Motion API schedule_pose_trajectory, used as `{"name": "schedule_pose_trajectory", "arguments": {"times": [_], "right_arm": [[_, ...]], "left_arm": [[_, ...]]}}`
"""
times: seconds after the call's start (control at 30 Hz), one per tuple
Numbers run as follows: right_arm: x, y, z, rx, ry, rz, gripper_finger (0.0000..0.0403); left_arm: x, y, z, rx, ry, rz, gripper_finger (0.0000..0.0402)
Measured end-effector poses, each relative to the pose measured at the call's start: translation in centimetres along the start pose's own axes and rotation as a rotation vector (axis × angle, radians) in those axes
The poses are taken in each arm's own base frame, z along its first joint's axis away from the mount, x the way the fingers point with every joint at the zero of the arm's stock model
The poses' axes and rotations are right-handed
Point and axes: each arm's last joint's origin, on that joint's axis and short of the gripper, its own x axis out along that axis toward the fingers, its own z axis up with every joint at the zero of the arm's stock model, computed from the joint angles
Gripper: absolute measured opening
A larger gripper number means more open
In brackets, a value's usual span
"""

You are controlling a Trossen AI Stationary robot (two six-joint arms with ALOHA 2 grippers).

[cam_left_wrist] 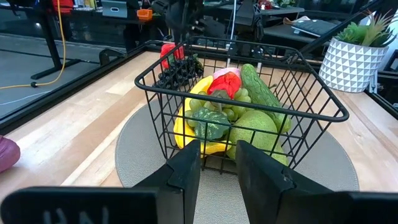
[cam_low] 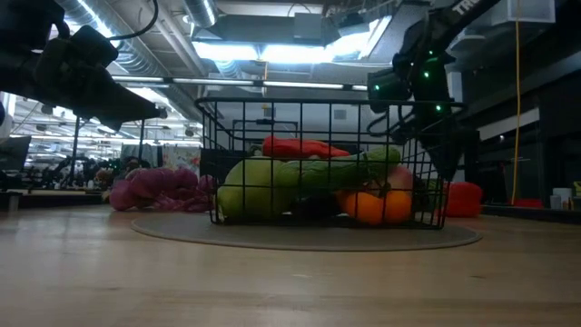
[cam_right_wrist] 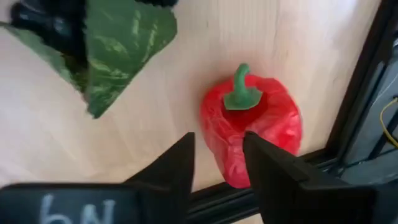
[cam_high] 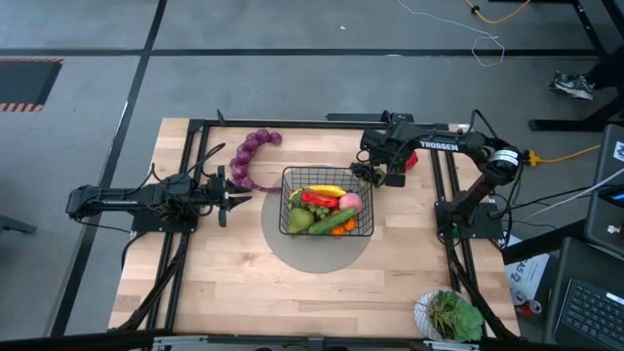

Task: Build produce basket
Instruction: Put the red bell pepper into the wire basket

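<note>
The black wire basket (cam_high: 327, 203) stands on a grey round mat (cam_high: 317, 252) at mid-table. It holds a banana, a red piece, a peach, a pear, a cucumber and oranges. A purple grape string (cam_high: 252, 156) lies on the wood to its far left. A red pepper (cam_right_wrist: 255, 127) lies on its side on the table by the right frame. Dark grapes with a green leaf (cam_right_wrist: 115, 46) lie on the wood beside it. My right gripper (cam_right_wrist: 219, 155) hangs open above the pepper's edge, pointing steeply down and touching nothing. My left gripper (cam_left_wrist: 217, 158) is open and level, just left of the basket.
A white bowl of leafy greens (cam_high: 450, 314) stands at the near right corner. Black frame rails (cam_high: 444, 185) run along both sides of the table, close to the pepper. Bare wood lies in front of the basket.
</note>
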Motion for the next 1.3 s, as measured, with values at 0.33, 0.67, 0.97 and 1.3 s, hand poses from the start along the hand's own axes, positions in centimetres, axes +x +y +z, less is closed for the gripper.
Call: {"name": "schedule_pose_trajectory", "arguments": {"times": [0.33, 0.67, 0.97, 1.3], "right_arm": [[2.3, 0.5, 0.4, 0.021, -0.05, -0.132, 0.0254], [2.6, -0.3, 1.0, 0.045, -0.122, -0.161, 0.0263], [4.8, -0.7, 1.4, 0.085, -0.037, -0.153, 0.0263], [5.3, -0.5, 1.4, 0.145, -0.007, -0.148, 0.0161]], "left_arm": [[0.0, 0.0, 0.0, 0.0, 0.0, 0.0, 0.0096], [0.0, 0.0, 0.0, 0.0, 0.0, 0.0, 0.0096], [0.0, 0.0, 0.0, 0.0, 0.0, 0.0, 0.0096], [0.0, 0.0, 0.0, 0.0, 0.0, 0.0, 0.0096]]}}
